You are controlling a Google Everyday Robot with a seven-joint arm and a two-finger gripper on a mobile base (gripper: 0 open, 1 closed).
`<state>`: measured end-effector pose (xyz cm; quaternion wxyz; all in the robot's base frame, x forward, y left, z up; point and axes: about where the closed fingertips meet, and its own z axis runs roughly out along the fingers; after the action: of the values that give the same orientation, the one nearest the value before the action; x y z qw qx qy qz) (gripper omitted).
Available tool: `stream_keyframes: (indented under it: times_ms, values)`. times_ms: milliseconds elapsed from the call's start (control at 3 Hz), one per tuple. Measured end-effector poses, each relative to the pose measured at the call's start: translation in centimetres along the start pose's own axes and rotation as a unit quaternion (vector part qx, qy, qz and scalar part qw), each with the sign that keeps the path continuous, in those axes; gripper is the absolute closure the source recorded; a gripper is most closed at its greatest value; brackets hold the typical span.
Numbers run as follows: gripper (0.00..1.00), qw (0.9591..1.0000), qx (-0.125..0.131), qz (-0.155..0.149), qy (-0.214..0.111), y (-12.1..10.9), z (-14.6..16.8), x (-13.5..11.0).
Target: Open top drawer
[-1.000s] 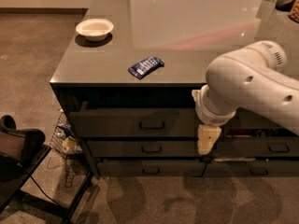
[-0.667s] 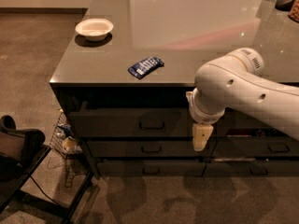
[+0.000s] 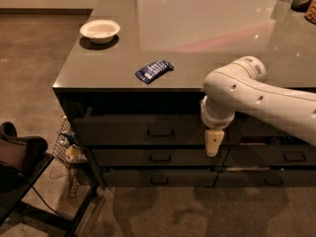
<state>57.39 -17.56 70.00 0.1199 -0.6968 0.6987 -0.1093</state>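
Camera view looks down at a slant on a dark cabinet with a glossy grey countertop (image 3: 207, 38). From where I stand, the top drawer (image 3: 118, 130) is the wide dark front right under the counter's front edge, the uppermost of the left stack. Its small bar handle (image 3: 160, 132) sits in the middle of the front. I can't make out whether the drawer is flush or slightly ajar.

The robot's white arm (image 3: 269, 100) comes in from the right, passing in front of the cabinet's upper edge and bending down at a thick round wrist. The gripper (image 3: 213, 143) hangs from that wrist as a pale cream piece pointing straight down. It sits in front of the right end of the top drawer, off to the right of the handle and apart from it. Whether the gripper is clenched or released, I cannot tell, and I see nothing held in it.

Below the top drawer are two shallower dark drawers, the middle one (image 3: 123, 157) and the bottom one (image 3: 128, 178), each with a like handle. A second column of drawers (image 3: 291, 157) runs to the right, behind the arm.

On the counter a white bowl (image 3: 99, 30) rests near the back left corner, and a blue packet (image 3: 154, 70) lies close to the front edge, above the top drawer. A wire basket (image 3: 68, 151) stands on the floor by the cabinet's left side, and a dark chair (image 3: 19, 158) is at the far left.
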Motion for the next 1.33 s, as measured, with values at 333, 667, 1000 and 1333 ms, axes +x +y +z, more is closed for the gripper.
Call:
stream_keyframes:
  times_ms: [333, 667, 1000, 1333]
  values:
    - [0.19, 0.9998, -0.018, 0.008, 0.000, -0.5, 2.0, 0.7]
    - [0.42, 0.9987, -0.045, 0.023, -0.001, -0.3, 3.9, 0.6]
    - [0.64, 0.9983, -0.051, 0.026, -0.001, -0.2, 4.0, 0.5]
    - [0.87, 0.9983, -0.051, 0.026, -0.001, -0.3, 3.9, 0.5]
